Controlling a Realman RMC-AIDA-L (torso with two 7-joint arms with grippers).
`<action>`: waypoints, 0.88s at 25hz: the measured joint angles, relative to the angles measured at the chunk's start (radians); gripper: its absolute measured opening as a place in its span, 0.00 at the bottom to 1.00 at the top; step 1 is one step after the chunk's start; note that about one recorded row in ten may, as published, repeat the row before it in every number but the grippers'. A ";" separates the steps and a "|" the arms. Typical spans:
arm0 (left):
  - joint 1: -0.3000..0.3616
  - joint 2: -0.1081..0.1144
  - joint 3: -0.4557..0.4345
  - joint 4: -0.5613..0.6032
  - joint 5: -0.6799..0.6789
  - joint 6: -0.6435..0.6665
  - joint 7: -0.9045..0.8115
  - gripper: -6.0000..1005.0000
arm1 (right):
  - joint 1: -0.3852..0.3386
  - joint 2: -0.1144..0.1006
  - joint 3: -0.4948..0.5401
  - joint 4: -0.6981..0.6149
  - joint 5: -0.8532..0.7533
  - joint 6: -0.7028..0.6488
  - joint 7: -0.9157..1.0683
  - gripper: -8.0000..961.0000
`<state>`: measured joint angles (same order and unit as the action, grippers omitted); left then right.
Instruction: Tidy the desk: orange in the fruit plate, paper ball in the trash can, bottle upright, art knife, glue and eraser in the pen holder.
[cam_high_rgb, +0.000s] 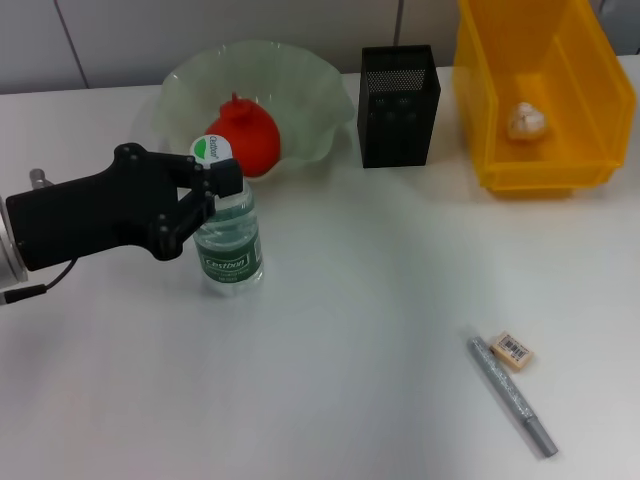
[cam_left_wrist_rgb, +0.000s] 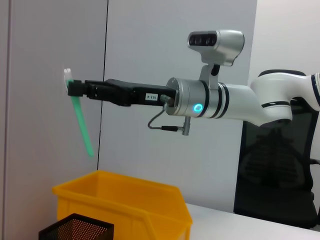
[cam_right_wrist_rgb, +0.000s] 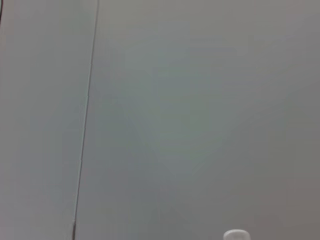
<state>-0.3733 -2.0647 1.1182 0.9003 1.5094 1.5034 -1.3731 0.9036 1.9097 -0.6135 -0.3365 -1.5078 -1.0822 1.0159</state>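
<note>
The clear bottle (cam_high_rgb: 230, 240) with a green label stands upright on the white table (cam_high_rgb: 360, 300), and my left gripper (cam_high_rgb: 214, 200) is shut in front of its neck. The orange (cam_high_rgb: 248, 135) lies in the pale green fruit plate (cam_high_rgb: 310, 90). The paper ball (cam_high_rgb: 526, 120) rests inside the yellow trash can (cam_high_rgb: 560, 170). The black mesh pen holder (cam_high_rgb: 398, 105) stands between them. The eraser (cam_high_rgb: 513, 350) lies beside a grey pen-shaped tool (cam_high_rgb: 510, 395) at the front right. In the left wrist view my right gripper (cam_left_wrist_rgb: 75, 89) is raised high, shut on a thin green stick (cam_left_wrist_rgb: 82, 127).
In the left wrist view the trash can (cam_left_wrist_rgb: 125, 200) and pen holder (cam_left_wrist_rgb: 75, 227) stand below the raised right arm (cam_left_wrist_rgb: 210, 100). The right wrist view shows only a grey wall and a small white tip (cam_right_wrist_rgb: 236, 234). I cannot tell whether the green stick is the knife or the glue.
</note>
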 joint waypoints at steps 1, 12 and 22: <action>0.001 0.000 0.000 0.000 0.000 0.001 0.000 0.03 | 0.002 0.000 0.000 0.005 0.010 0.001 0.015 0.23; 0.005 0.000 0.001 0.000 0.000 0.014 0.003 0.03 | -0.030 0.029 -0.012 0.042 0.024 -0.010 0.150 0.23; 0.006 -0.002 0.002 -0.003 -0.002 0.031 0.012 0.03 | -0.055 0.047 -0.016 0.045 0.014 -0.023 0.147 0.24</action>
<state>-0.3675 -2.0663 1.1198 0.8974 1.5078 1.5347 -1.3610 0.8489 1.9563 -0.6297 -0.2916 -1.4940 -1.1052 1.1626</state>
